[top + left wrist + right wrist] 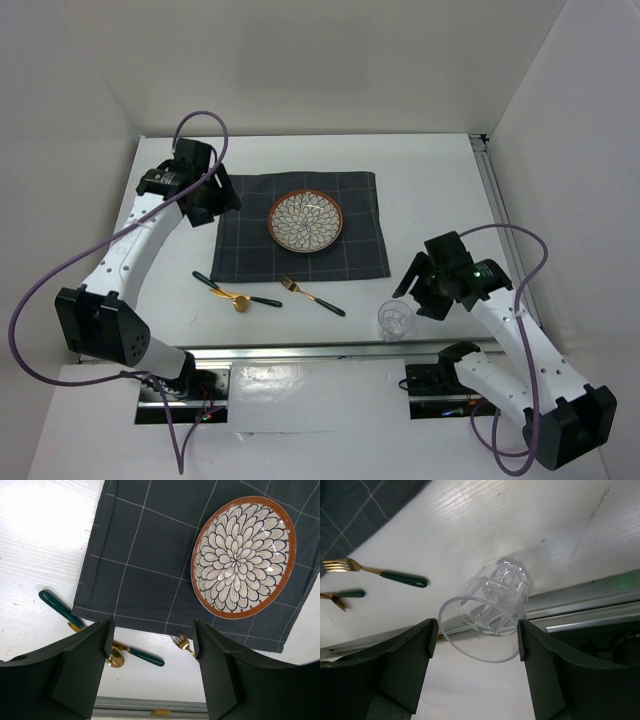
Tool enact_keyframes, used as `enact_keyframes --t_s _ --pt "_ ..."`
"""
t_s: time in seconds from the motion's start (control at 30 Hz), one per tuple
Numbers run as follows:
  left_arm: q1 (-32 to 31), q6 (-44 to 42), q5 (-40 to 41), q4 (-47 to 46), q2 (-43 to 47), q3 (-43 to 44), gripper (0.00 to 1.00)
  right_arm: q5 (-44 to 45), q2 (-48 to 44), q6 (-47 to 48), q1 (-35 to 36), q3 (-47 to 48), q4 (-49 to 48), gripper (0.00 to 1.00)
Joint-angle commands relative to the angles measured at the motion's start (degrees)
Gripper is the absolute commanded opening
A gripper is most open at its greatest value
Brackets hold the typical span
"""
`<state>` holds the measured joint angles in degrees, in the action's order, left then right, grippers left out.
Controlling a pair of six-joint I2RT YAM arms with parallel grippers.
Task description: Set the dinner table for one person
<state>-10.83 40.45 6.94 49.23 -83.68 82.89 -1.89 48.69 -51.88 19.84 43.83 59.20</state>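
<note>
Flat white metal-railed bench (430,180) spreading under everything, dark grey checked cloth placemat (350,250) at its middle, round petal-patterned brown-rimmed plate (307,220) on the cloth, left claw (151,632) spread wide, right claw (477,627) spread wide over ribbed clear glass (487,612), gold green-handled fork (312,295)

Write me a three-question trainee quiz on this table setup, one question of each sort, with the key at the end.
1. True or false: the plate lies on the bare dinner table, off the placemat.
2. Where does the glass stand? A: on the placemat. B: on the bare dinner table, off the placemat. C: on the plate.
3. Fill in: the left gripper and the right gripper each hold nothing, and their jaws stand ____.

Key: 1 false, since the plate sits on the placemat; 2 B; 3 open.
</note>
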Motion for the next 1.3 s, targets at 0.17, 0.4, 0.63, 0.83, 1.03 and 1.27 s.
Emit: enact_keyframes --t_s 0.17,0.4,0.63,0.83,1.03,1.27 --pt "-0.33 -1.25 -0.52 -1.07 -0.26 1.48 0.8 2.07 1.94 1.95 4.77 6.34 3.03 0.76" --pt "-0.33 -0.72 -0.52 -1.07 -0.26 1.48 0.8 2.87 5.89 7.22 7.31 10.48 1.63 0.76" --pt "-0.33 -0.72 -0.52 -1.07 -0.26 0.96 0.8 1.52 11.95 5.22 16.88 9.43 -0.93 0.72" --pt "-0.33 -1.24 -0.52 -1.07 -0.26 0.96 0.8 6.1 15.81 -1.37 25.15 7.24 0.48 0.69" --pt "-0.33 -1.25 -0.52 -1.07 -0.26 0.96 0.8 8.3 20.39 -5.08 29.64 5.3 -2.85 0.59" --pt "-0.33 -1.25 -0.52 -1.07 -0.26 0.96 0.8 12.25 24.34 -5.6 30.17 6.96 -3.84 0.26"
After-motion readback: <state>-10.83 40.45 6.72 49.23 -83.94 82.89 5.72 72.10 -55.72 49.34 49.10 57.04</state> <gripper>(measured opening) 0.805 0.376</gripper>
